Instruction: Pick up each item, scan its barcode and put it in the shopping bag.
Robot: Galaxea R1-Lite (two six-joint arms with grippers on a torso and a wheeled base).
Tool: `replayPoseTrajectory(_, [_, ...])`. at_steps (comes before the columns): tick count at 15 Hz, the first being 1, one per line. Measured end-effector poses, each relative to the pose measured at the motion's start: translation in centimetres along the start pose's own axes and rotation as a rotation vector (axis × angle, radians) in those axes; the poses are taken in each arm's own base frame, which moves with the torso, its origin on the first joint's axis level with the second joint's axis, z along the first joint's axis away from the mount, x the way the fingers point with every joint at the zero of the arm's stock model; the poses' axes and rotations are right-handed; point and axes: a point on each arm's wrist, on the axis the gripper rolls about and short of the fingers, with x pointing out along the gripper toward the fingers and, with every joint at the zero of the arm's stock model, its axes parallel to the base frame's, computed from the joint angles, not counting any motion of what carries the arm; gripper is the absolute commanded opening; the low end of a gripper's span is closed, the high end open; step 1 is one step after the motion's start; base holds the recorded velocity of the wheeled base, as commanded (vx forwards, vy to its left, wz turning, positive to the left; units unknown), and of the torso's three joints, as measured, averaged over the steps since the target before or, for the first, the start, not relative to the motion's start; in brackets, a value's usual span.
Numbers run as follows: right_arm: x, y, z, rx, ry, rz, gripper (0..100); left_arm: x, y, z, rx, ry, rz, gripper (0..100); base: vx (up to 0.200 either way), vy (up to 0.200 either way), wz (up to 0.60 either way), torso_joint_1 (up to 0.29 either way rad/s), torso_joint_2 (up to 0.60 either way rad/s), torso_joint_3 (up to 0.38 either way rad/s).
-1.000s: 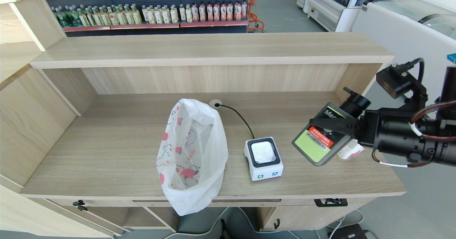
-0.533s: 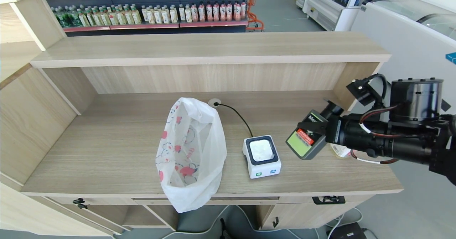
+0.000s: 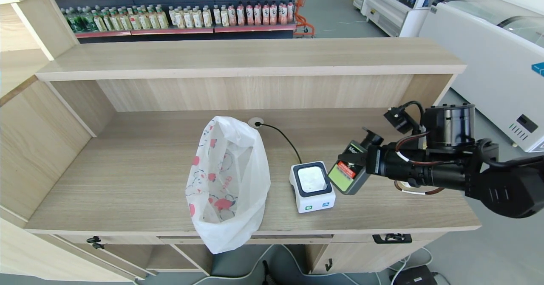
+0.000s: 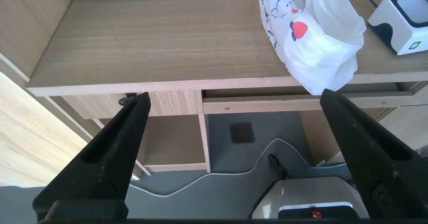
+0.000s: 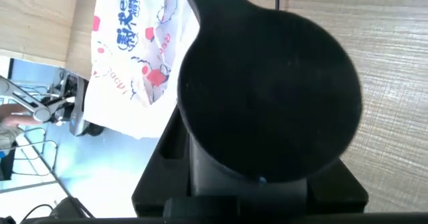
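The right end effector (image 3: 358,161) is clamped on a grey bottle (image 3: 345,176) with a green label, held tilted just beside the scanner (image 3: 312,186) on the surface (image 3: 127,179). The shopping bag (image 3: 227,183) stands open on the scanner's left. The left end effector (image 4: 234,160) is spread wide and holds nothing.

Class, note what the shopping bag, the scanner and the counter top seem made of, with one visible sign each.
Shopping bag: thin, translucent plastic film, crinkled.
Scanner: hard white plastic, with a glossy, perhaps glass, window.
Counter top: matt wood-grain surface, either wood or laminate.
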Motion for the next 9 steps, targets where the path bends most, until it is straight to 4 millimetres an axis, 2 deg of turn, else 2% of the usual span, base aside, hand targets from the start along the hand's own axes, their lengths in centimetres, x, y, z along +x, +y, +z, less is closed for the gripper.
replayPoseTrajectory(4, [1.6, 0.2, -0.2, -0.032, -0.028, 0.085, 0, 0.0, 0.0, 0.0, -0.001, 0.0, 0.0, 100, 0.0, 0.0, 0.0, 0.0, 0.0, 0.0])
replayPoseTrajectory(9, [3.8, -0.3, -1.4, -0.031, 0.006, 0.095, 0, 0.0, 0.0, 0.0, -0.001, 0.0, 0.0, 100, 0.0, 0.0, 0.0, 0.0, 0.0, 0.0])
